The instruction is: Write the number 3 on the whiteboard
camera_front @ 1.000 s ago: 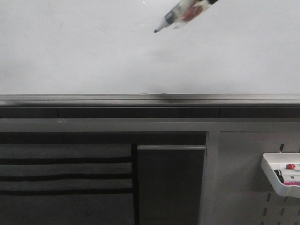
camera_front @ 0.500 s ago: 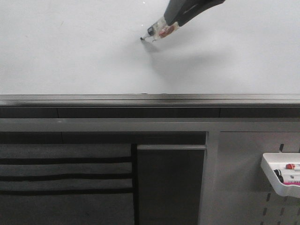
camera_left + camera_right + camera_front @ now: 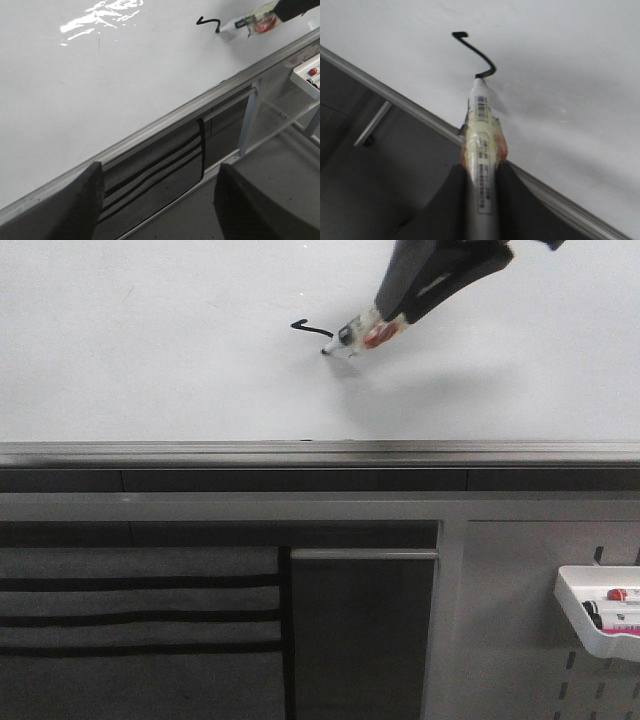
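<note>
The whiteboard fills the upper front view, with a dark grey rail along its lower edge. My right gripper is shut on a marker, whose tip touches the board. A short black stroke with a small hook at its left end runs to the tip; it is only the top of a figure. The stroke and marker show in the right wrist view, and the stroke in the left wrist view. My left gripper is open and empty, away from the board.
Below the rail is a grey frame with a dark striped panel. A grey perforated panel at the lower right carries a white tray holding spare markers.
The marker came down to the board, touched it, then moved right and slightly down, leaving a short black stroke. The left gripper shows no change.
</note>
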Robot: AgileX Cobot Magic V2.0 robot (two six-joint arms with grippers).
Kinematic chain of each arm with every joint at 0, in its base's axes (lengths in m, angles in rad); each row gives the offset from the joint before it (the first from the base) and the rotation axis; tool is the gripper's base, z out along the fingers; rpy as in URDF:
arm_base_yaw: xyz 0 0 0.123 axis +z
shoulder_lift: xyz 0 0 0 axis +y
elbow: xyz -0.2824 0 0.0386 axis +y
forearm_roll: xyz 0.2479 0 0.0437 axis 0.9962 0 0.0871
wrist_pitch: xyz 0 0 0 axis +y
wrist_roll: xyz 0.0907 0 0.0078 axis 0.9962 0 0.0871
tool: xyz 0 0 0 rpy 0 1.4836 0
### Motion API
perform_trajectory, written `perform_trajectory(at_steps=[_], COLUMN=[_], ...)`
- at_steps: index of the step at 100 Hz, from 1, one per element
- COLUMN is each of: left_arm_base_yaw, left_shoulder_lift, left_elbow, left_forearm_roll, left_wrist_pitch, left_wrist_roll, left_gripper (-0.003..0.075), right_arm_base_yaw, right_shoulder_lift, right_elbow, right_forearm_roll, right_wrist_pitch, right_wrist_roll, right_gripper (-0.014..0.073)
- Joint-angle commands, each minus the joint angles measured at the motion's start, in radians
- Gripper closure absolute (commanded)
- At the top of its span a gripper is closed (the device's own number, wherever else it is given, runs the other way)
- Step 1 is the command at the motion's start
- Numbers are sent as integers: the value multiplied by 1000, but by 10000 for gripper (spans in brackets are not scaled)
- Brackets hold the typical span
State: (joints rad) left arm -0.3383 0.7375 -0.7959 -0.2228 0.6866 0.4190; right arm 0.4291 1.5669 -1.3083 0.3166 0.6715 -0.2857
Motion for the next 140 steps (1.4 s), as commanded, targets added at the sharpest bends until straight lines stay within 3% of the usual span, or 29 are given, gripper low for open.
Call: perform_trajectory(at_steps=[1,25,48,58,72,82,107,140], left_arm_base_yaw=[4,4,4,4,4,4,4,4], left_shoulder_lift=[-3,-3,-3,-3,-3,-3,-3,-3], left_elbow=[-26,-26,-26,-26,-26,-26,-26,-26], left_forearm_roll=[-21,-21,-21,-21,-21,-21,-21,-81], left_wrist_pitch=[-67,-67,-67,-69,-69,-69,-69,-67], left_wrist_roll=[-10,-10,-10,-10,-10,-10,-10,-6], left_gripper=[280,280,280,280,280,280,280,280], right_arm_base_yaw=[14,-56,59,82,145,191,226,226], right_shoulder_lift=[5,-53,25,11,-146,-281,-557,-614], right_elbow=[-37,-28,-27,-110,-78,26,256,318], right_forearm_roll=[-40,-63,2,36,39,39,34,5], right_wrist_pitch=[-118,69,-101,-12,70,32,-64,-30], right_wrist_roll=[10,35,35,30,-121,-241,-359,-500], right_gripper=[592,592,592,592,592,592,592,592])
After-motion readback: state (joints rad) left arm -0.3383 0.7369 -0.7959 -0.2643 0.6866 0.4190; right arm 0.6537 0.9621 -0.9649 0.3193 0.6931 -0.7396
